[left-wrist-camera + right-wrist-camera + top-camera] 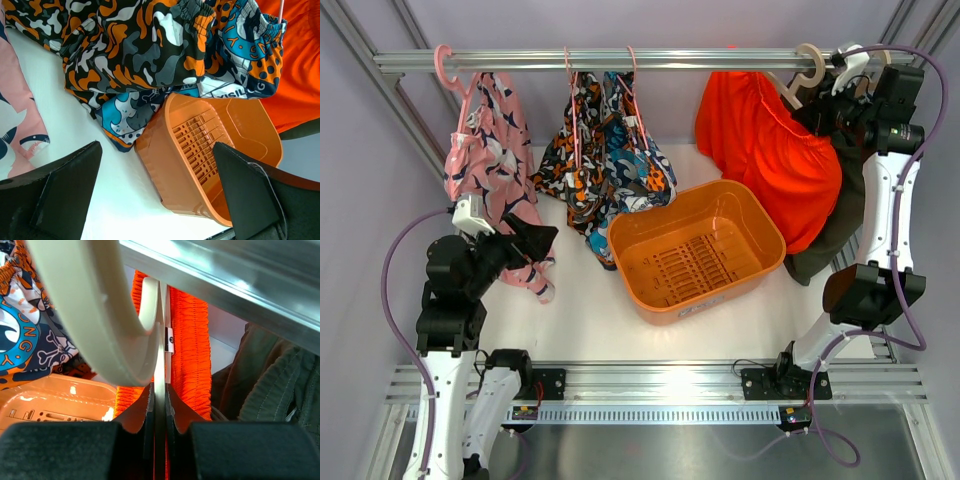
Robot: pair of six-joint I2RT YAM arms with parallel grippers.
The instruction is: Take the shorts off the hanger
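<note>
The bright orange-red shorts (770, 150) hang on a cream hanger (809, 66) at the right end of the rail (670, 60). My right gripper (823, 95) is raised to the rail and shut on the hanger's thin cream arm (159, 390), just beside its hook (85, 305). The orange-red waistband (190, 350) is right behind the fingers. Dark olive shorts (835, 230) hang beside it and show in the right wrist view (270, 385). My left gripper (535, 240) is open and empty (157, 190), at the left.
An orange basket (760, 225) stands mid-table, seen in the left wrist view (165, 165). Pink print shorts (485, 150) hang on a pink hanger at the left. Camo and blue print shorts (605, 150) hang in the middle, also close in the left wrist view (150, 60).
</note>
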